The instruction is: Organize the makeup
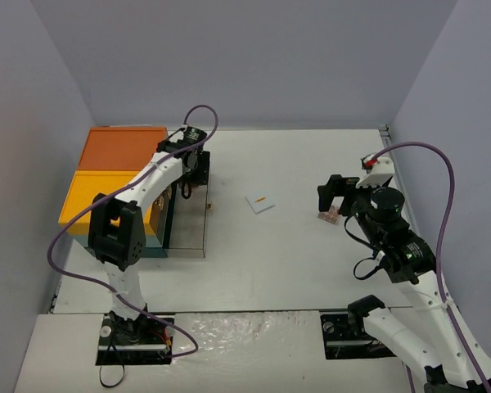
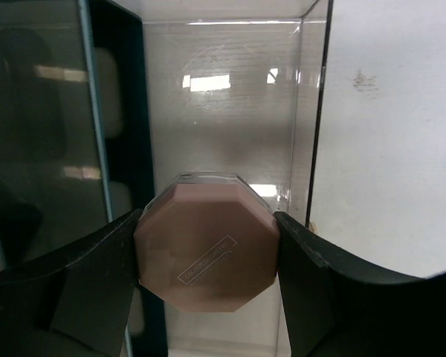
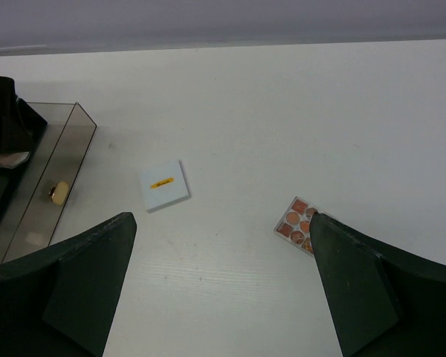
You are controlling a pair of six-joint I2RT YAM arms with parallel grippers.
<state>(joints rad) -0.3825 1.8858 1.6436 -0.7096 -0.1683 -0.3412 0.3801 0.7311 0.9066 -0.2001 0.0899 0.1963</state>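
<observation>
Top external view, entries from left to right.

1. Teal box (image 1: 119,176) with orange and yellow tops, at the far left of the table. Not part of the makeup.
2. Clear compartment (image 1: 188,241), standing just right of the box. The right wrist view shows one small yellowish knob on the outside of its clear wall.
3. Left gripper (image 1: 190,170), reaching over the far end of the clear compartment. In the left wrist view its fingers (image 2: 97,260) clamp an octagonal pinkish compact (image 2: 207,249) by two opposite edges, jaws about half spread. The compact is held above the compartment floor, between the clear walls.
4. White card (image 1: 260,202) with a short orange mark, flat on the open table at centre and well apart from both arms.
5. Pinkish palette (image 1: 329,218), flat on the table right of centre. In the right wrist view it lies just beside the right finger.
6. Right gripper (image 1: 337,196), hovering above the palette with its jaws at their widest and nothing between them.

Hazards, as judged:
- The compact takes up only about half the gap between the walls, but an off-centre or tilted release could still tip it on edge.
- The palette is thin and flat, so the closing fingers may push it along the table instead of lifting it.
</observation>
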